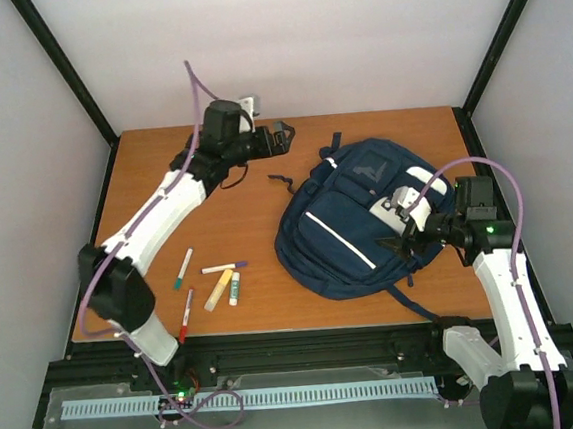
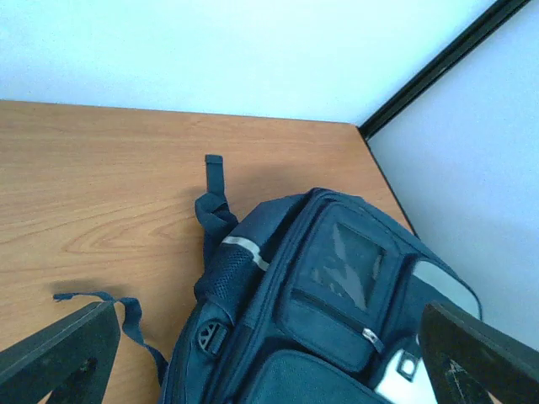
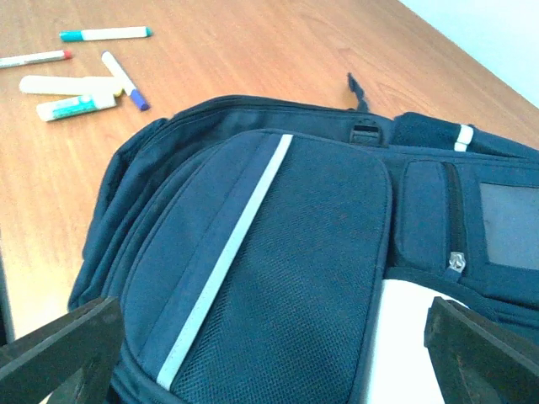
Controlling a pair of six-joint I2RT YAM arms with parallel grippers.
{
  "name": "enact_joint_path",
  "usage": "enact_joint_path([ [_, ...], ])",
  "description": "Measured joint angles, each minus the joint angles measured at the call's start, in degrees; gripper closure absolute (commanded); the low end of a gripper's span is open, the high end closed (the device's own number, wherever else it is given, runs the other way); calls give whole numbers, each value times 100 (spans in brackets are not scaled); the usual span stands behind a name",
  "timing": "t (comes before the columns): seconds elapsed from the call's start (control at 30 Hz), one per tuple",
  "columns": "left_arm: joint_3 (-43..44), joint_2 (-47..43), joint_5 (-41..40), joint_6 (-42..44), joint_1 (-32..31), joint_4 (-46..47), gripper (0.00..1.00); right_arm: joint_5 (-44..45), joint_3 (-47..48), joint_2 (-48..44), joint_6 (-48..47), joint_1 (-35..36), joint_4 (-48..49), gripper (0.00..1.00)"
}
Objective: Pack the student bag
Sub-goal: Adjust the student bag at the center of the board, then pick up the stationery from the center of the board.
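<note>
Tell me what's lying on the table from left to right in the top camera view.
In order: red-capped pen → pale yellow marker → student bag. Left out because they overlap those from left to right: teal-capped marker, purple-capped marker, green-and-white stick.

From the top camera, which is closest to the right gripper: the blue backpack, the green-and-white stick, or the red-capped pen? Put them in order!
1. student bag: directly under the right gripper, on the right side of the table.
2. green-and-white stick: to the bag's left.
3. red-capped pen: farthest left, by the near edge.
</note>
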Motion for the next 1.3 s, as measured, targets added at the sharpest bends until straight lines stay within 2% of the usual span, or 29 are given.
enact_joint_path([
  [0.13, -542, -866, -168, 20, -42, -179, 0, -68, 229, 214, -505, 0, -520, 0],
  [0.23, -1329, -1360, -363, 140, -52, -385, 0, 37, 227, 284, -726, 2, -861, 0],
  [0.47, -2903, -2258, -732, 354, -92, -527, 0, 374, 238, 317, -721, 4, -990, 0],
  [0.67, -3051, -2625, -1392, 170, -140, -914, 0, 1775, 278, 330, -24, 15, -166, 0],
  [0.73, -3399, -2837, -1620, 136, -188, -750, 0, 2210, 398, 509, 195, -4, 42, 6],
  [0.83, -4485, -3733, -1836, -98, -238, -435, 1, 2330, 822, 1115, 507, -13, 26, 17],
  [0.9, -4822, -4030, -1897, -238, -240, -507, 8, 2201, 1054, 1471, 710, 4, 35, 24],
  [1.03, -4828, -3740, -1779, -531, -243, -719, 27, 2044, 1106, 1591, 1119, 328, 33, 27],
  [1.13, -4937, -3773, -1650, -787, -278, -1043, 40, 2280, 1106, 1613, 1432, 1137, 87, 30],
  [1.2, -4953, -3829, -1622, -881, -289, -1255, 45, 2594, 1106, 1709, 1624, 1904, 149, 31],
  [1.3, -4972, -3930, -1484, -997, -293, -1567, 46, 2903, 1106, 2006, 1825, 2741, 208, 33],
])
